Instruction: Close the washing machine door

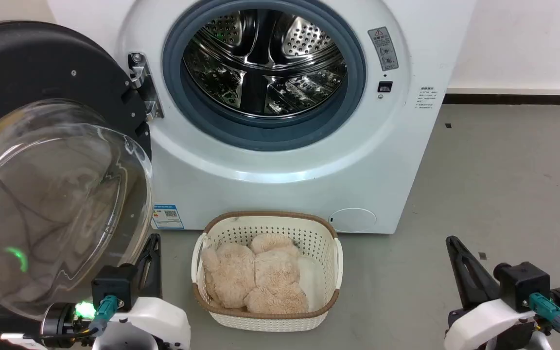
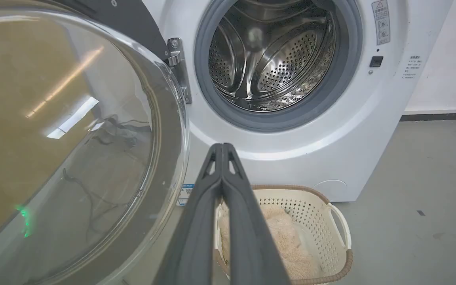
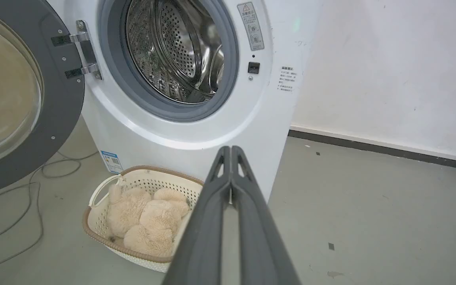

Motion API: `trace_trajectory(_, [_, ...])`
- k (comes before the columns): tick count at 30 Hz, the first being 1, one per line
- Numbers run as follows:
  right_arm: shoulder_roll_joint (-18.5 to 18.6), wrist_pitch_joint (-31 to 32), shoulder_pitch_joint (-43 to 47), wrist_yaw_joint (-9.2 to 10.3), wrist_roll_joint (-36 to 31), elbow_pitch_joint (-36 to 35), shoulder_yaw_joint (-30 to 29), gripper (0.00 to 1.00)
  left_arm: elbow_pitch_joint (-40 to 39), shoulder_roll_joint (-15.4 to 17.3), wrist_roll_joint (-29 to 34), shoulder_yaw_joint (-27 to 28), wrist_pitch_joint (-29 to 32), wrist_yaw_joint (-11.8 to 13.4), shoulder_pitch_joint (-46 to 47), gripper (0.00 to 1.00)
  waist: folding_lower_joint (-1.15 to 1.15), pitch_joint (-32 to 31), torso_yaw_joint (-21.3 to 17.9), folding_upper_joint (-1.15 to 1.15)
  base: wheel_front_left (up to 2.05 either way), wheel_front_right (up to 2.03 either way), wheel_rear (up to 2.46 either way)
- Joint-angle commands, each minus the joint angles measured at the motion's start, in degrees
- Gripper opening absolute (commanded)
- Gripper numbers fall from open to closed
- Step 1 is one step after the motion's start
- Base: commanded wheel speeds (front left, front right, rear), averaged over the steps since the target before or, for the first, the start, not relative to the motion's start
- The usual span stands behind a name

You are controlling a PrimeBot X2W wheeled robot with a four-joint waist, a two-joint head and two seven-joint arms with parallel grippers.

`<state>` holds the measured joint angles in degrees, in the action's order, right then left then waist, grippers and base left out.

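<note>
Pre-contact: washing machine door hangs wide open at our 10 o'clock. Left gripper and right gripper are both clenched and empty. Next, we reckon, left hooks behind the rim and sweeps toward 1 o'clock.

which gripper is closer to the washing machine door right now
Left. The left gripper sits just beside the lower edge of the open washing machine door; the right gripper is well off to the other side, beyond the laundry basket.

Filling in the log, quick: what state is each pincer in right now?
Left pincer: closed, holding nothing.
Right pincer: closed, holding nothing.
</note>
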<state>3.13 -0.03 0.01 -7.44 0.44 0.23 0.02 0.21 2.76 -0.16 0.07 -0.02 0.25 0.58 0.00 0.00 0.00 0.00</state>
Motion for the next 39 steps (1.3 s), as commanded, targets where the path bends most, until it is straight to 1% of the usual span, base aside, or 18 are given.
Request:
trace_trajectory(1, [-0.2, 0.0, 0.0, -0.05, -0.4, -0.2, 0.0, 0.00, -0.2, 0.1, 0.2, -0.1, 0.0, -0.2, -0.6, 0.00, 0.00, 0.0, 0.0, 0.00, 0.00, 0.00, 0.00])
trace_trajectory(39, [-0.2, 0.0, 0.0, -0.05, -0.4, -0.2, 0.0, 0.00, -0.2, 0.1, 0.2, -0.1, 0.0, -0.2, -0.6, 0.00, 0.00, 0.0, 0.0, 0.00, 0.00, 0.00, 0.00])
